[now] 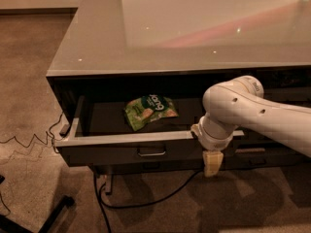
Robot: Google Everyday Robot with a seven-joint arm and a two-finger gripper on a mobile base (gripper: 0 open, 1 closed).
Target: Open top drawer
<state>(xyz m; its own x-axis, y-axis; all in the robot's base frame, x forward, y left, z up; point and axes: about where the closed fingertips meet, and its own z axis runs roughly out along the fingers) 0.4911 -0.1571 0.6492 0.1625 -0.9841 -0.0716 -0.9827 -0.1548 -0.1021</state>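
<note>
The top drawer [121, 148] stands pulled out from under the grey counter. Its dark front carries a small metal pull [151, 152] at the centre. Inside, on the drawer floor, lies a green snack bag [149, 111]. My gripper [213, 164] straddles the top edge of the drawer front, right of the pull, pointing down toward the floor. My white arm [243, 111] reaches in from the right and covers the drawer's right end.
The glossy grey countertop [194, 28] overhangs the drawer. Another grey drawer front [286, 152] shows to the right behind my arm. A black cable [146, 203] runs over the carpet below, and a dark stand leg [53, 212] lies at the lower left.
</note>
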